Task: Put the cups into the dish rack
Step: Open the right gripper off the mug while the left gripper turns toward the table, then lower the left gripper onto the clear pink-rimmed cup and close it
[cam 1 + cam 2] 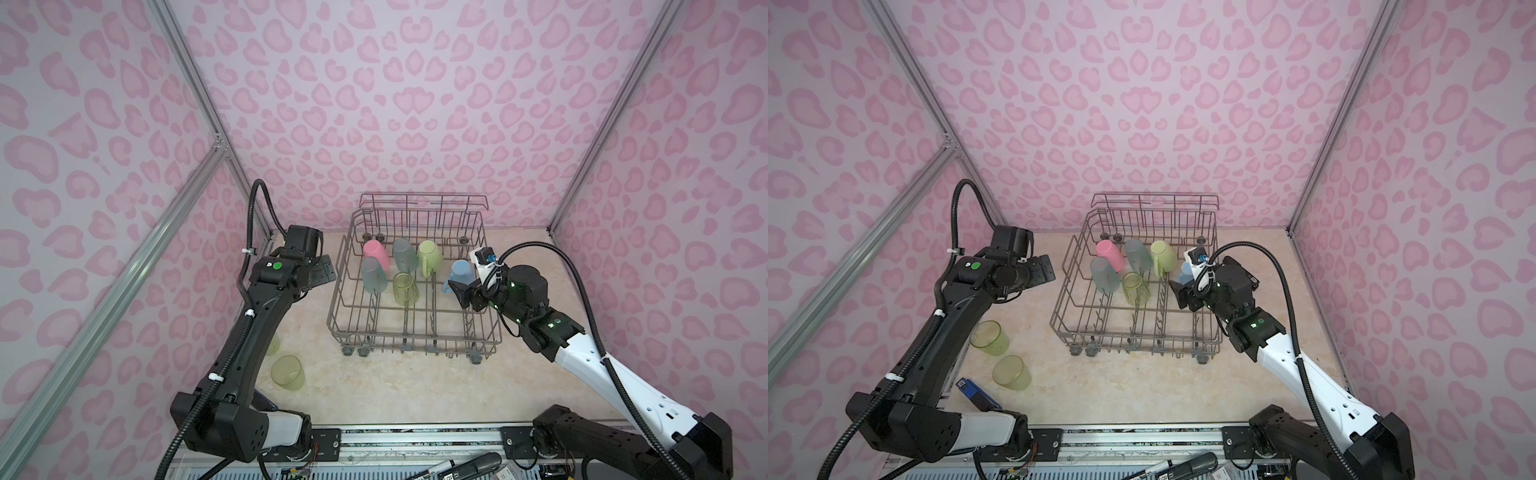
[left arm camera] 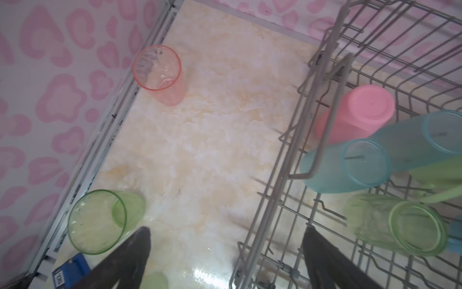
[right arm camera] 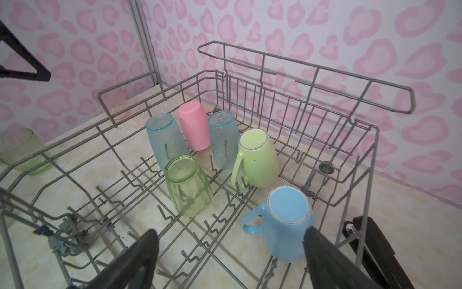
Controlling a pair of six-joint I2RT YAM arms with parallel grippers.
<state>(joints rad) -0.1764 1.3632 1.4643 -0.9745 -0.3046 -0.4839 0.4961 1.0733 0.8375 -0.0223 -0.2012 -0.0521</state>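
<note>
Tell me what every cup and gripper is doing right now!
Pink cup, upside down in the dish rack.
Two teal cups, upside down, racked.
Green tumbler, upside down, racked.
Light-green mug, upside down, racked.
Blue mug, upside down, racked.
Salmon cup, upright on the table.
Two green cups, upright on the table.
Left gripper, open, empty.
Right gripper, open, empty.

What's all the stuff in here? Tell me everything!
dish rack: 1, grey wire, mid-table
pink tumbler: 1, pink, upside down in rack
teal tumblers: 2, teal, upside down in rack
green tumblers: 3, green, one in rack, two on table left of it
mugs: 2, light green, light blue, upside down in rack
salmon tumbler: 1, salmon, table, near wall
stapler: 1, blue-black, table's front left
table: 1, cream
left end effector: 1, black, open beside rack
right end effector: 1, black, open over rack
</note>
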